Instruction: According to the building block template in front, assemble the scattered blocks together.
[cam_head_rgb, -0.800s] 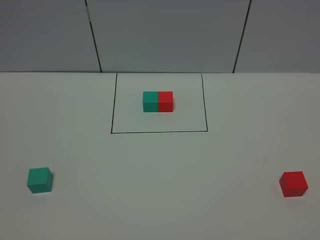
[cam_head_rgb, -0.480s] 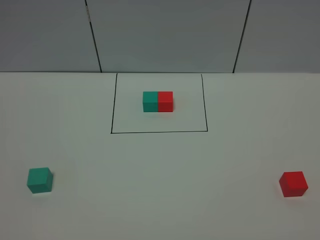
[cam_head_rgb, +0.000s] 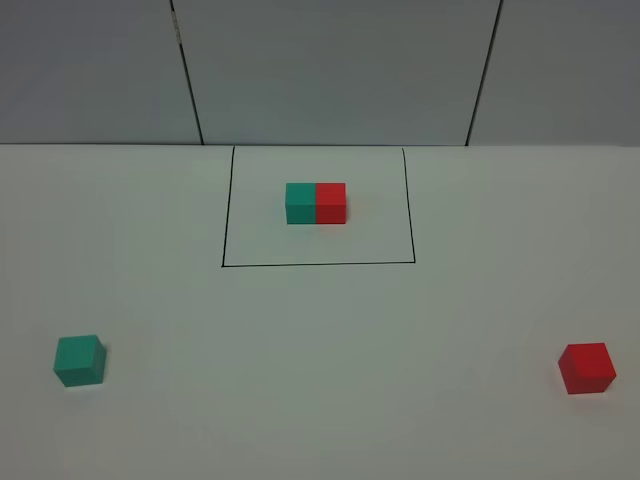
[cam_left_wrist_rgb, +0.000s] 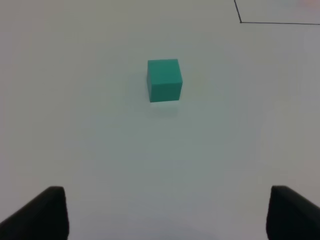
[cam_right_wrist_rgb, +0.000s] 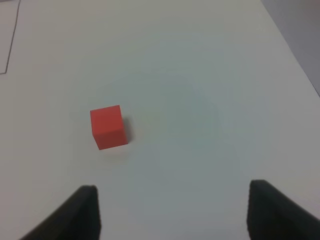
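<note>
The building block template (cam_head_rgb: 316, 203), a teal-green cube joined to a red cube with green on the left, sits inside a black drawn rectangle (cam_head_rgb: 318, 264) at the back middle of the table. One scattered teal-green block (cam_head_rgb: 79, 360) lies at the front left, and it shows again as the green cube (cam_left_wrist_rgb: 164, 80) in the left wrist view. The left gripper (cam_left_wrist_rgb: 165, 215) is open, well short of it, with nothing between its fingers. The scattered red block (cam_head_rgb: 587, 367) lies at the front right, the same red cube (cam_right_wrist_rgb: 107, 126) the right wrist view shows. The right gripper (cam_right_wrist_rgb: 172, 212) is open and empty, apart from it. Neither arm appears in the exterior view.
The white table (cam_head_rgb: 320, 400) meets a grey panelled wall (cam_head_rgb: 330, 70) behind the template. In the right wrist view the table's edge (cam_right_wrist_rgb: 292, 50) runs across the upper right corner, well away from the red block. A corner of the drawn rectangle (cam_left_wrist_rgb: 241, 21) shows in the left wrist view.
</note>
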